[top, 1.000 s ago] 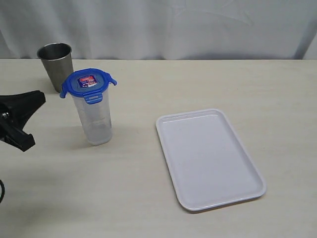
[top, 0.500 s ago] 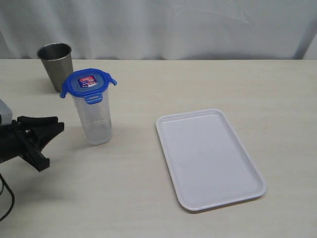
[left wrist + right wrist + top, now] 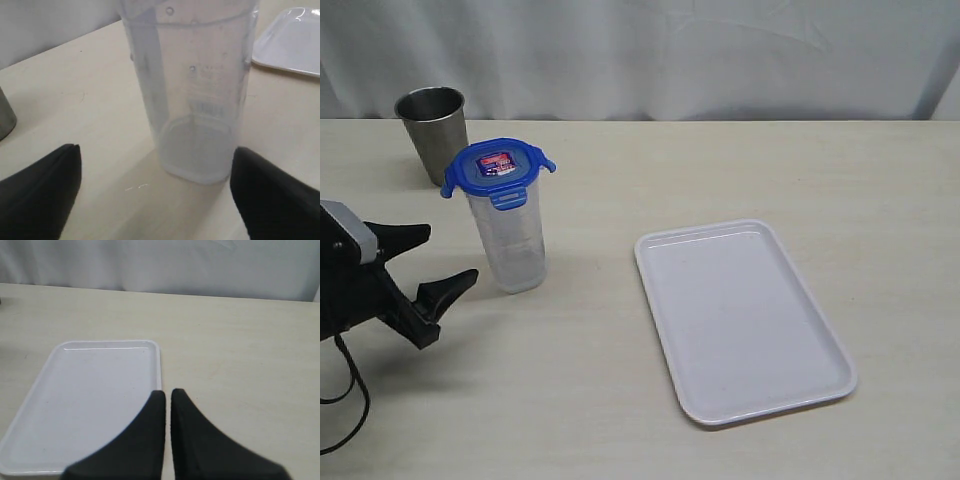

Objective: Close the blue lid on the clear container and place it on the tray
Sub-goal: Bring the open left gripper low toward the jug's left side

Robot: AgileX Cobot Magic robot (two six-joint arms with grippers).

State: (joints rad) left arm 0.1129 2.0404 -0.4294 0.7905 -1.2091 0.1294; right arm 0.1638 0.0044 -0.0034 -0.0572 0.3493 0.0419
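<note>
While hand (image 3: 451, 254) gapes, lid (image 3: 497, 165) seems unlatched.

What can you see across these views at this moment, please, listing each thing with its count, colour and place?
clear container: one, see-through, upright on the table, left of the tray and apart from it
blue lid: one, bright blue with a red-and-white label, on the container's mouth
steel cup: one, grey metal, upright behind the container, near the curtain
tray: one, white, flat on the table, right of centre in the exterior view
table: one, pale beige
curtain: one, white, behind the table
cable: one, black, at the near left edge
left hand: one, black, open, facing the container's lower part without touching it
right hand: one, black, shut on nothing, out of the exterior view
</note>
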